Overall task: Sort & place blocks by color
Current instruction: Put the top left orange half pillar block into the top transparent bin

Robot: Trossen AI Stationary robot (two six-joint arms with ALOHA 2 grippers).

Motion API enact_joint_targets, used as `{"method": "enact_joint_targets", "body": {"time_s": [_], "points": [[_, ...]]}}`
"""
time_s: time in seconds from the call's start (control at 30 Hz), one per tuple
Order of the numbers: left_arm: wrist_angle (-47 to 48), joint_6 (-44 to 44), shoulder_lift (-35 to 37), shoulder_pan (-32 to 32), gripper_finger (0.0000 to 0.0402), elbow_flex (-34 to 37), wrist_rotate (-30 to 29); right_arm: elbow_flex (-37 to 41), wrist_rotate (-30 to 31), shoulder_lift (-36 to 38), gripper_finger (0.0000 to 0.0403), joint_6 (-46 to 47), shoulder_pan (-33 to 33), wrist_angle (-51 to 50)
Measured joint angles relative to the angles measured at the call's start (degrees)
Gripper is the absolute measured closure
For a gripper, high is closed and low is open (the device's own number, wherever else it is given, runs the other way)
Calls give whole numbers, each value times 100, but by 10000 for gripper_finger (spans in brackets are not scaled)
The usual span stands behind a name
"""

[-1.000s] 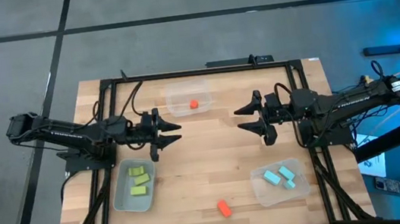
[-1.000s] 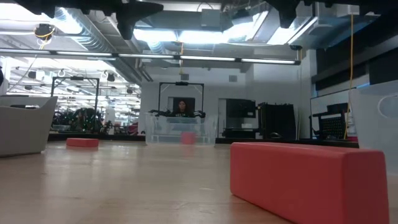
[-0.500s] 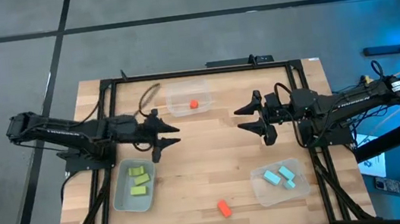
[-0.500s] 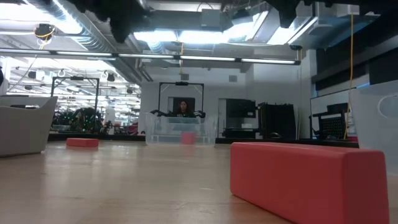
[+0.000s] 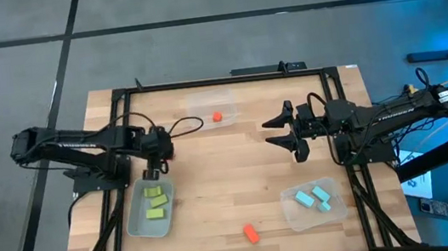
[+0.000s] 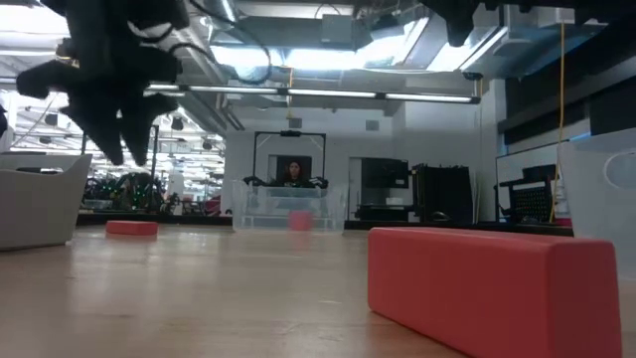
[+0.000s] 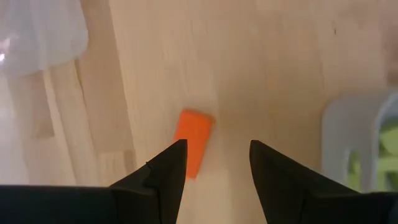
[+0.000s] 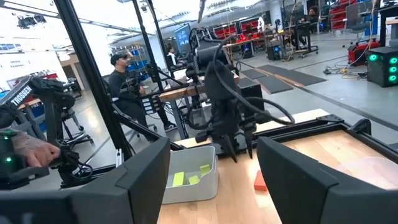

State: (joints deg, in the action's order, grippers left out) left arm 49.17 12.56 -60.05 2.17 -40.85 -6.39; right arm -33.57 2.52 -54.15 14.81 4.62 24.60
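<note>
**A:** Since a second ago the left arm has swung its wrist over: the left gripper (image 5: 152, 156) no longer points across the worktop (image 5: 231, 184) but straight down, close to the green bin (image 5: 138, 226).

**B:** And its fingers?

**A:** Apart, holding nothing. In the left wrist view a loose orange-red block (image 7: 191, 140) lies flat on the wood below them, partly behind one finger (image 7: 166, 168). The right wrist view shows that block on the wood just beside the green bin. From above, the arm hides it.

**B:** Is it touching the block?

**A:** No, it hangs above it. In the low view the fingertips are above the wood.

**B:** The other blocks?

**A:** Three yellow-green blocks (image 5: 156, 201) lie in the green bin, and three cyan blocks (image 5: 314, 197) lie in the clear bin (image 5: 287, 195) on the right. One binned orange-red block (image 5: 217, 117) sits in the clear bin (image 5: 197, 116) at the far edge. A stray orange-red block (image 5: 251, 233) lies on bare wood at the near edge, between the two lower bins.

**B:** The right arm?

**A:** It has not shifted. The right gripper (image 5: 280, 131) hangs mid-worktop on its side, pointing at the left arm, fingers spread and empty.
</note>
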Motion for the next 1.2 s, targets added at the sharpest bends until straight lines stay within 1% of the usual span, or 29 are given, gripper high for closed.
{"method": "enact_joint_targets", "body": {"time_s": [0.13,0.23,0.43,0.6,0.87,1.03,1.2], "points": [[-378,600,-16,190,234,122,146,0,45,0,157,9,0,0],[-423,765,-203,403,233,171,216,-2,107,0,157,146,0,0],[-498,1245,-751,920,235,169,767,1,243,-3,157,168,0,-11],[-497,1695,-1232,1129,236,169,790,0,295,-7,157,171,0,-9],[-695,2287,-1574,1220,236,169,702,1,299,-9,157,313,0,-13],[-696,2419,-1746,1220,236,169,686,1,299,-9,157,313,0,-13],[-853,2421,-1878,1220,236,169,485,1,299,-9,157,313,0,-14]]}}
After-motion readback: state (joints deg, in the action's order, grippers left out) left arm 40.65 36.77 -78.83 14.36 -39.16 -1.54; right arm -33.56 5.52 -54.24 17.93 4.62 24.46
